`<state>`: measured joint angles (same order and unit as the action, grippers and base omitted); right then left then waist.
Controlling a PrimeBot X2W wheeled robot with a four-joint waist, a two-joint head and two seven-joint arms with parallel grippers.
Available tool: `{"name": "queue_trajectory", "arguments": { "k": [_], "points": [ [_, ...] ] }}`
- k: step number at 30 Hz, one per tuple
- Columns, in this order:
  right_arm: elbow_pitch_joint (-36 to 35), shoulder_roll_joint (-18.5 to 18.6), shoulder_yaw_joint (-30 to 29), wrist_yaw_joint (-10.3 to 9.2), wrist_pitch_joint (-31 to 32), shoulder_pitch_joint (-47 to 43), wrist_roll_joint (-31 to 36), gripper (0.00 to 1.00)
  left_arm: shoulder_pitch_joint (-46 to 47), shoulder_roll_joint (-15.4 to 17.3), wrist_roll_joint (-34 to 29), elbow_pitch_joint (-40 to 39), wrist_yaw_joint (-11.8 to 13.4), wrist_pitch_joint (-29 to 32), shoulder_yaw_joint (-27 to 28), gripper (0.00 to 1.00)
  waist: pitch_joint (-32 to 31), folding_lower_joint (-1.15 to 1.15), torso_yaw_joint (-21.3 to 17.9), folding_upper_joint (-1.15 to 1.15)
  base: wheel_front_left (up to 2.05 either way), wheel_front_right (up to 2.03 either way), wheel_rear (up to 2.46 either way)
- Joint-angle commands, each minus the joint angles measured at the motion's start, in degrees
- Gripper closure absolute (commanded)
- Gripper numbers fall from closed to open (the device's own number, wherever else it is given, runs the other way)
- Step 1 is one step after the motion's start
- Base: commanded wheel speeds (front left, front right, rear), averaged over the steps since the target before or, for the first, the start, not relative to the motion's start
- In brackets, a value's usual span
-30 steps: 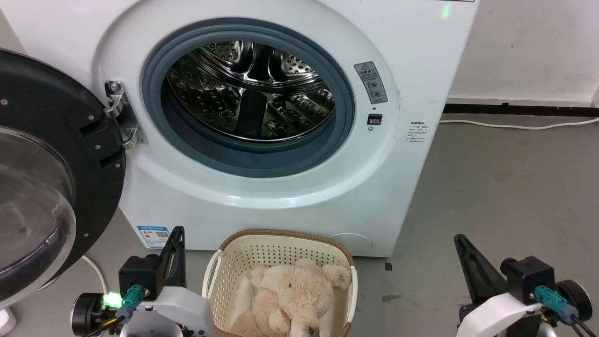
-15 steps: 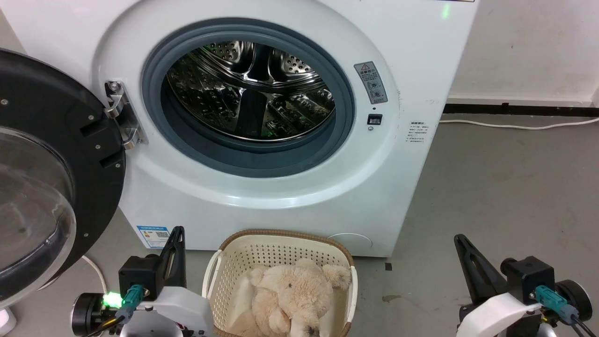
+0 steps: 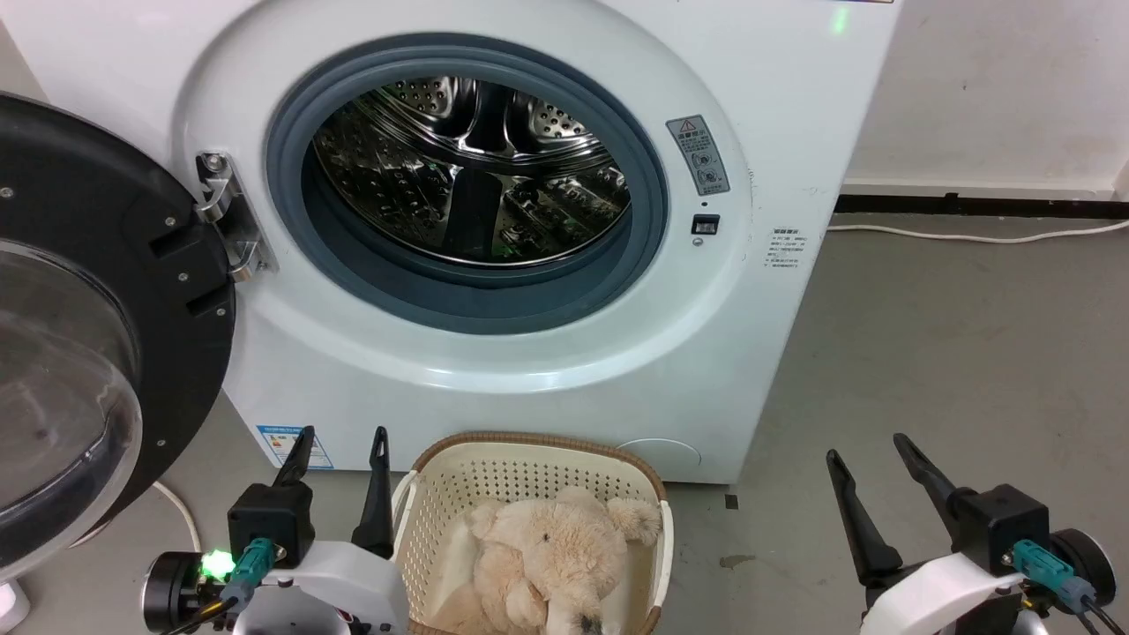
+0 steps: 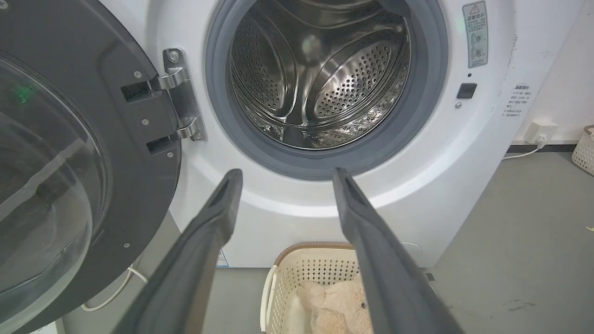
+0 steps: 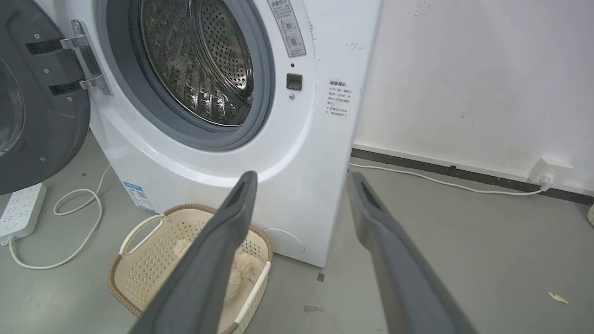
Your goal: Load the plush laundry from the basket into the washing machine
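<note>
Two grippers stood at the bottom of the head view, each with two long dark fingers pointing up the frame from a pale, low-held wrist. Between them, at bottom centre, one basket (image 3: 494,476) rested on the grey floor (image 3: 953,353): oval, cream and perforated, with a brown woven-look rim. The left gripper (image 3: 342,437), at the lower left, was just beside the basket's left handle, with its fingers spread apart and nothing between them. The right gripper (image 3: 866,447), at the lower right, was well apart from the basket, with its fingers likewise parted and empty.

Inside the basket lay the one piece of plush laundry (image 3: 556,556), a fluffy cream-beige stuffed animal slumped on the bottom, and neither gripper touched it.

Just behind the basket rose one washing machine (image 3: 776,132), a white front-loader across the upper frame. Its single door (image 3: 88,309), black-rimmed round glass, was swung wide open at the left edge on a metal hinge (image 3: 225,212). A grey rubber seal (image 3: 353,265) ringed the opening, and the drum (image 3: 476,176) showed bare, shiny perforated steel.

Farthest back, at the upper right, a white cable (image 3: 970,236) ran along the foot of the wall (image 3: 997,88). In the right wrist view, one white power strip (image 5: 21,208) lay on the floor at the left edge, and one wall socket (image 5: 552,169) sat at the right.
</note>
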<state>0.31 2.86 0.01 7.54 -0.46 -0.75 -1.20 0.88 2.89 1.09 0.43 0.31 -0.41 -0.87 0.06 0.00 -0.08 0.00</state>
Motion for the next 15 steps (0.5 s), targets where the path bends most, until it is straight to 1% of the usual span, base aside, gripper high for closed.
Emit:
{"name": "queue_trajectory", "arguments": {
  "k": [1,15],
  "points": [
    [0.06,0.00,0.01,0.00,-0.50,-0.52,-0.81,0.00,-0.37,0.00,0.54,0.19,-0.01,-0.51,-0.18,0.00,0.01,0.00,-0.03,0.00,0.00,0.00,0.00],
    [-0.41,0.00,0.12,-0.01,-2.17,-0.85,-3.36,0.00,0.25,0.09,3.01,1.76,-0.44,-2.12,-1.80,0.00,1.42,0.00,-1.28,0.00,0.00,0.00,0.00]
  ]
}}
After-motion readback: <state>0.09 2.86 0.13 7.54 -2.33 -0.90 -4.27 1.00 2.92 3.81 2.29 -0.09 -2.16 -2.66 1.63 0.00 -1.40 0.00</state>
